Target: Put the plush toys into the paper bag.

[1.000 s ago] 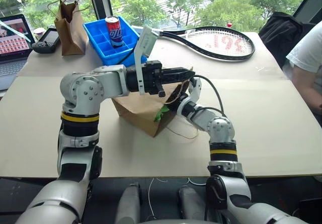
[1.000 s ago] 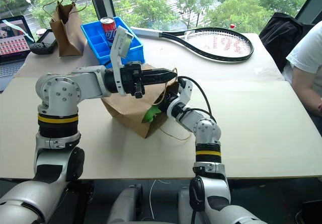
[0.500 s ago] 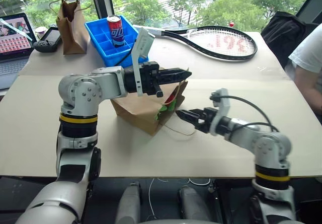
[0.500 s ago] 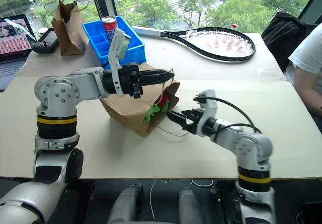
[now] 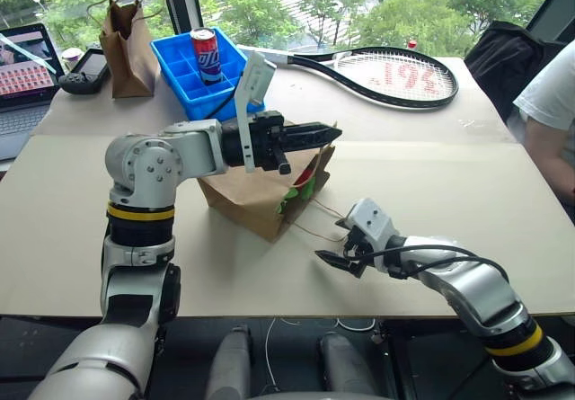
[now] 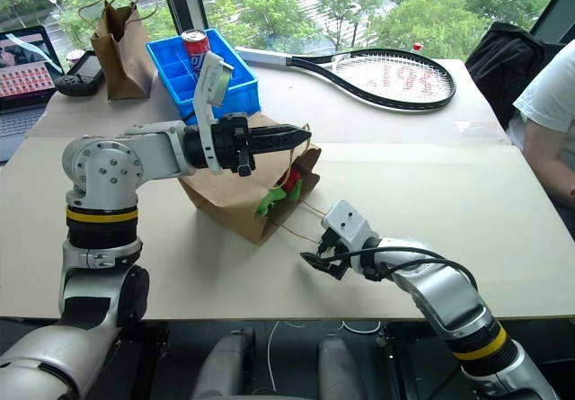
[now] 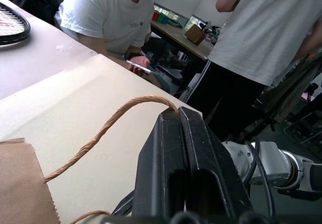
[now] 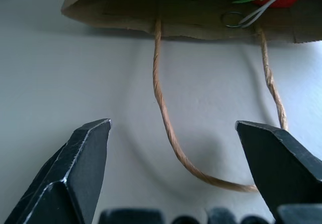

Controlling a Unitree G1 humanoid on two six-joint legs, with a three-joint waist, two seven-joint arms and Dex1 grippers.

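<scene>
Kraft paper bag (image 5: 256, 198) lies tipped on the surface (image 5: 449, 184), mouth toward my right gripper (image 5: 334, 258). My left gripper (image 5: 325, 134) has its fingers pinched on the upper twine handle (image 7: 108, 126), holding the mouth up. Red chili (image 6: 292, 181) and green blob (image 6: 269, 204) sit just inside the mouth, w/ the blob's edge at the rim. Right fingers (image 8: 83, 158) spread wide, empty, low over the lower handle loop (image 8: 171, 133). To do well: keep the handle lifted, close the right fingers on the lower loop, stand the bag upright by both handles.
</scene>
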